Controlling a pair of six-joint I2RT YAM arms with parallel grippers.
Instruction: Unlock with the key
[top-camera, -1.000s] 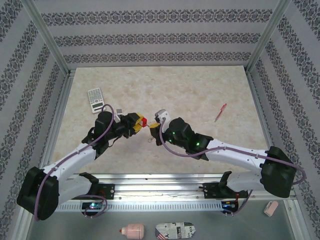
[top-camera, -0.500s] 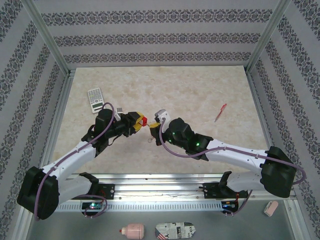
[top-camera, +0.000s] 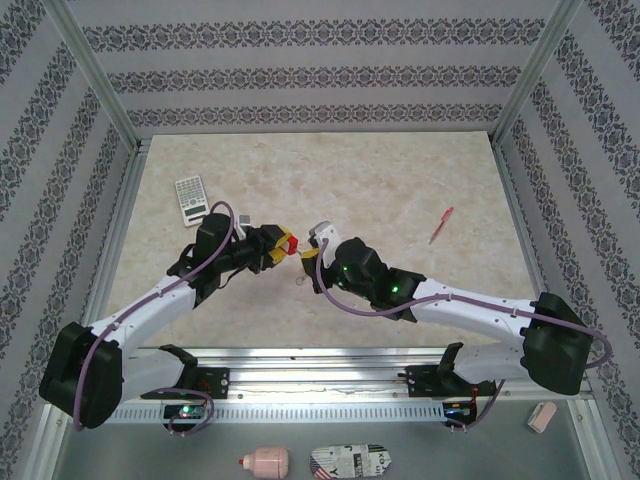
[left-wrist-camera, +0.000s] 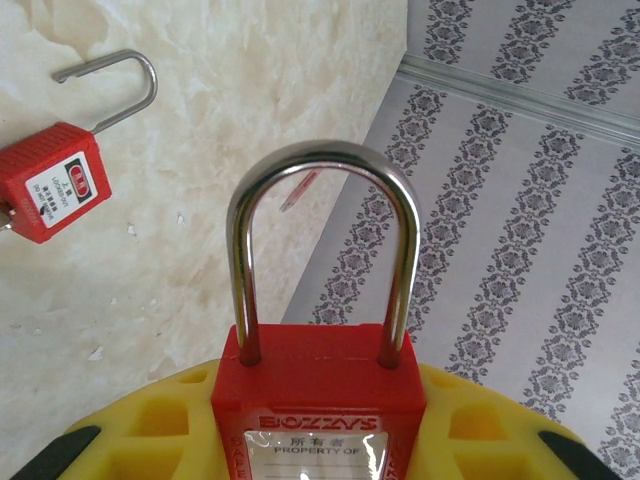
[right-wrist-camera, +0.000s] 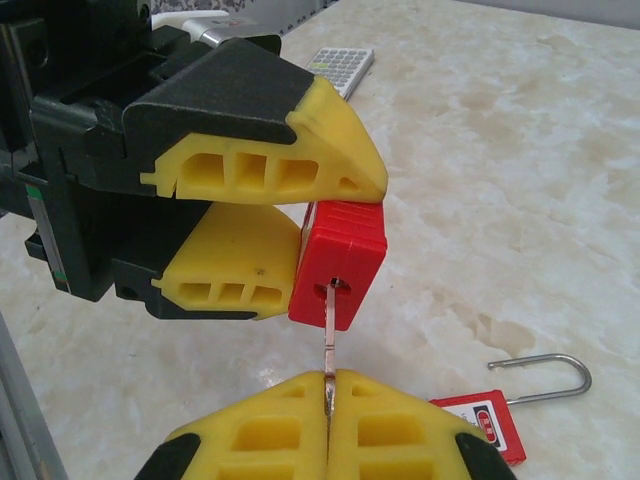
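A red padlock (left-wrist-camera: 318, 385) with a steel shackle (left-wrist-camera: 322, 160) sits upright between the yellow fingers (left-wrist-camera: 140, 425) of my left gripper (left-wrist-camera: 318, 435), which is shut on its body. In the top view the left gripper (top-camera: 276, 246) and right gripper (top-camera: 312, 254) meet tip to tip above the table's middle. My right gripper (right-wrist-camera: 328, 405) is shut on the thin metal key (right-wrist-camera: 329, 345). The key's tip is in the keyhole at the bottom of the padlock (right-wrist-camera: 340, 262).
A second red padlock (right-wrist-camera: 490, 420) lies on the marble table (top-camera: 400, 180) just under the grippers, its shackle swung open. A calculator (top-camera: 190, 200) lies at the left back and a red pen (top-camera: 441, 225) at the right. Patterned walls enclose the table.
The left arm has shifted slightly, carrying the padlock a little down and toward the right gripper. The right gripper has hardly moved and still pinches the key.
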